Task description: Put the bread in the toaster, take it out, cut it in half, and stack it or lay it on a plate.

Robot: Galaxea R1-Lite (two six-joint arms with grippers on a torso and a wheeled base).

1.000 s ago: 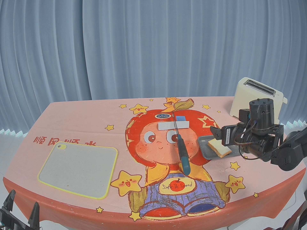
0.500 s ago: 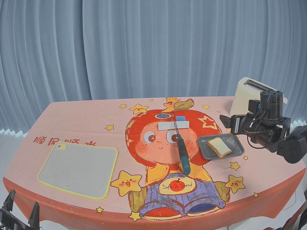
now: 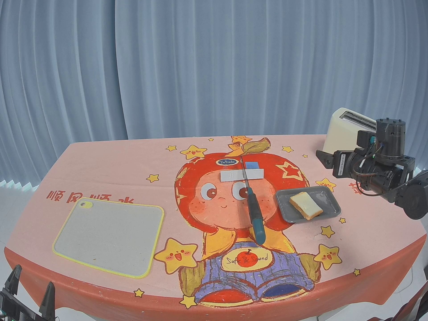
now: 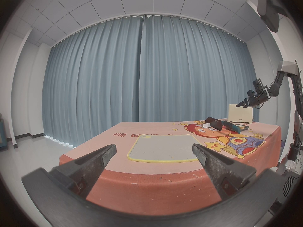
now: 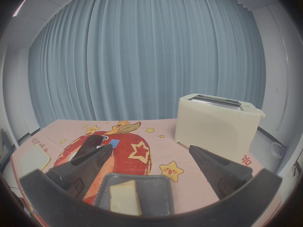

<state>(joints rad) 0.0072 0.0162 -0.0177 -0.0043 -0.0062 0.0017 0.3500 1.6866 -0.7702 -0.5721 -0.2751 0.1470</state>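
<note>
I see a salmon-pink tablecloth [image 3: 111,166] printed with a red-haired cartoon child in purple-blue overalls, smiling yellow stars and red lettering, set against a pleated blue-grey curtain [image 3: 200,54]. The cutting board [image 3: 107,235] is pale grey with a yellow-green rim, and the knife [image 3: 257,221] has a teal handle (its blade reads dark on my screen). The bread [image 3: 306,205] is creamy white with a tan crust on a dark grey tray [image 3: 327,201], and the toaster [image 3: 345,132] is cream.
</note>
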